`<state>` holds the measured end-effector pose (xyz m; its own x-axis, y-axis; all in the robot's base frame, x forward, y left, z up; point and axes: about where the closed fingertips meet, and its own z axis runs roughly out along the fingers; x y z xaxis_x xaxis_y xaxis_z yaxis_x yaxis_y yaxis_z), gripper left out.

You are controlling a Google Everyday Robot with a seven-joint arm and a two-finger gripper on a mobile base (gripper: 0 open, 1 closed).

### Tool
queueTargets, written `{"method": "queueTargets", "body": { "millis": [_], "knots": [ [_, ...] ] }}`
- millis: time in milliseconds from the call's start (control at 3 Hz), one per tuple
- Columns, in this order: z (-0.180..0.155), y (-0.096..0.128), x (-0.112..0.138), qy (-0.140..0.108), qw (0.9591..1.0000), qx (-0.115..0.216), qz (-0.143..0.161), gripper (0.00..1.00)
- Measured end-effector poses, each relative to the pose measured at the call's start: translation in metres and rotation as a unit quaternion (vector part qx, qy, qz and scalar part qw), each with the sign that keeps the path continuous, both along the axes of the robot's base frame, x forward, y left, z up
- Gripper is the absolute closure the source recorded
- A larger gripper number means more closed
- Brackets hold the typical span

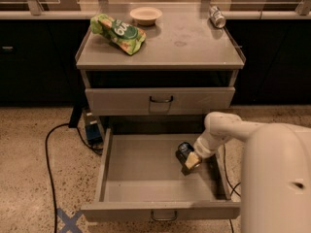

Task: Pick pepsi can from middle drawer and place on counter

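The pepsi can (183,151), dark blue, is tilted inside the open middle drawer (146,178), near its right side. My gripper (189,160) reaches down into the drawer from the right and is shut on the can. My white arm (272,169) fills the lower right of the view and hides the drawer's right front corner. The counter (184,47) is the grey top of the cabinet above.
On the counter lie a green chip bag (118,31), a pale bowl (146,14) and a silvery can (217,16) at the back right. The top drawer (160,100) is closed. A black cable (51,154) and a blue tape cross (68,221) are on the floor to the left.
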<state>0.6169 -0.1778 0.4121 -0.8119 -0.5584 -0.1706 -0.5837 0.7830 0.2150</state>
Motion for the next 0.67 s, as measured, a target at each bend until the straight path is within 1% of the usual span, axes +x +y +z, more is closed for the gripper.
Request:
{"method": "queueTargets", "body": {
  "millis": [333,667],
  "knots": [
    [0.069,-0.007,-0.026,-0.011,0.9967,0.062,0.05,1.0],
    [0.133,-0.028,-0.045,-0.045,0.9885,0.111,0.092,1.0]
  ]
}}
